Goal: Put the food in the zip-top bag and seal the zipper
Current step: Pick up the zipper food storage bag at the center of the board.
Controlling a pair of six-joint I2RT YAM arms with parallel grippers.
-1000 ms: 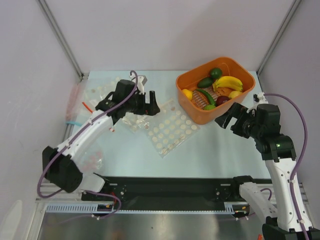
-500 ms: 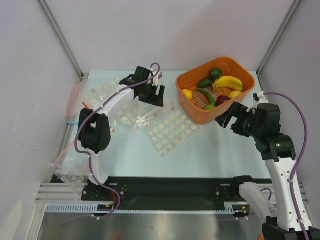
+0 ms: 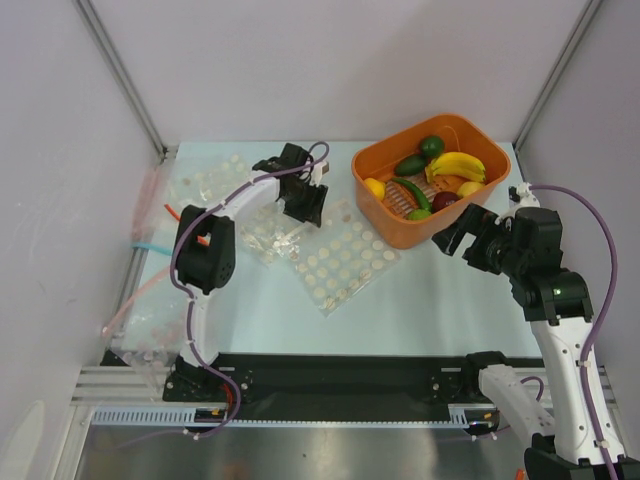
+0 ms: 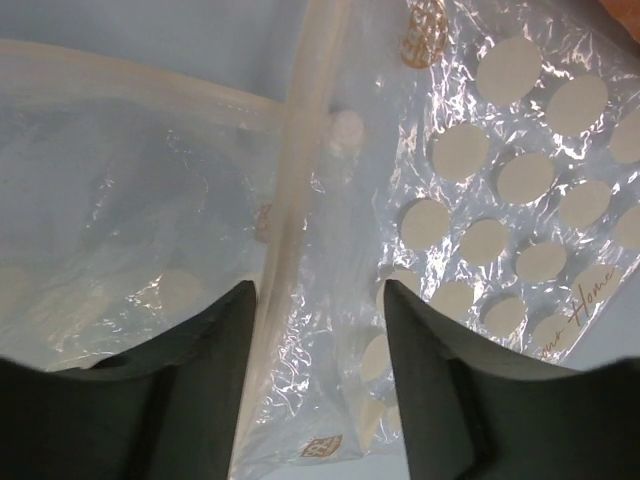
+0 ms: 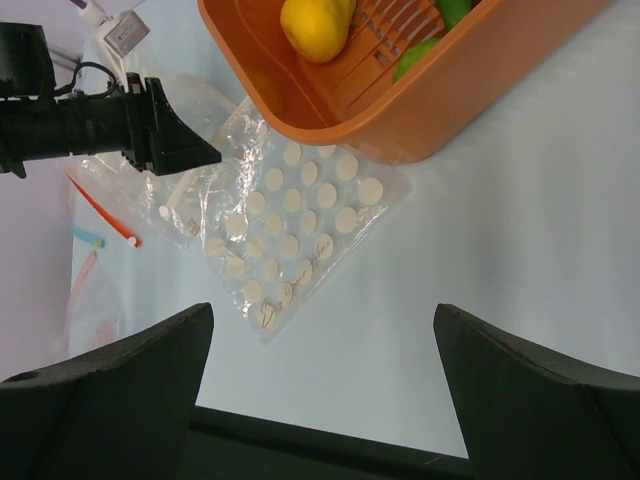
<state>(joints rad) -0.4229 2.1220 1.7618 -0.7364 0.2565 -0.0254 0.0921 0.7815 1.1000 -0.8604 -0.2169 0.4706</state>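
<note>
top: overhead, far | left wrist: close above zip-top bag [image 4: 500, 200] | right wrist: farther back; all share it

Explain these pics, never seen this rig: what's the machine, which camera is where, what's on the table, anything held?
Two robot arms bolted at the near edge of a table, each ending in a two-finger gripper. One picture looks down from above and behind them; the other two come from cameras on the wrists. On the table: a clear dotted bag and an orange basket of toy food, including a banana. The left gripper hangs open over the bag's zipper strip; the right gripper hovers open beside the basket. Nothing is held.
</note>
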